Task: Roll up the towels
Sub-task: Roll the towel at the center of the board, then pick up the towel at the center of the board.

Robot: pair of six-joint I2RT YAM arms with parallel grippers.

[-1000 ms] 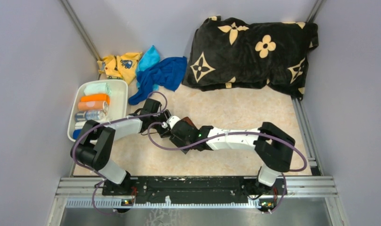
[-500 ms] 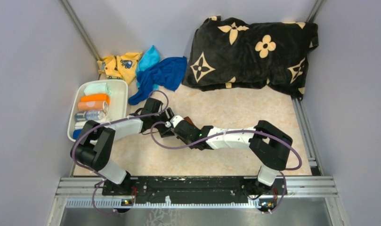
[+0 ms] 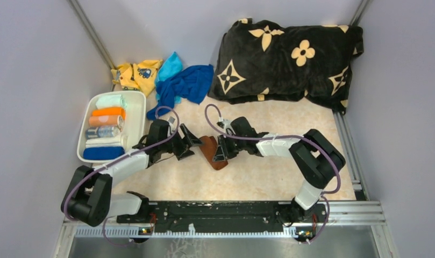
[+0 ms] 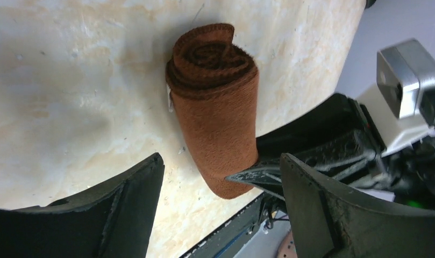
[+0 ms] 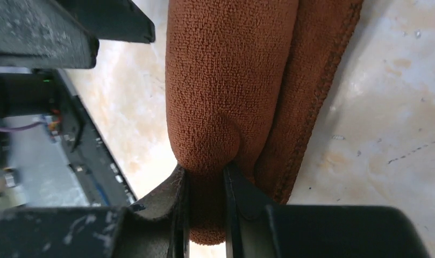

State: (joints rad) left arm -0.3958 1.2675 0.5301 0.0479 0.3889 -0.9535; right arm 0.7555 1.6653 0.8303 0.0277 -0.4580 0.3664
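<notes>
We find the brown towel near the middle of the bench, wound into a tight cylinder. The left wrist view shows the spiral at its far end, and one long edge lies along the outside of the roll.

The right fingers are clamped on one end of it, squeezing the fabric so that it bulges just beyond their tips. We judge that this pinch keeps the layers from springing loose, and that it gives the arm a hold to lift the roll by.

The left fingers stand wide apart beside the other end, and as far as we can tell they touch nothing. We take that open stance as getting ready to close on the roll.

At the left edge sits a white bin with several rolled cloths laid side by side. We think the brown roll is probably meant to go there.

The dark blue towel and the light cyan towel lie crumpled against each other at the far side. They sit between a yellow cloth and a black cushion and are not yet rolled, so we judge the task about two thirds done.
</notes>
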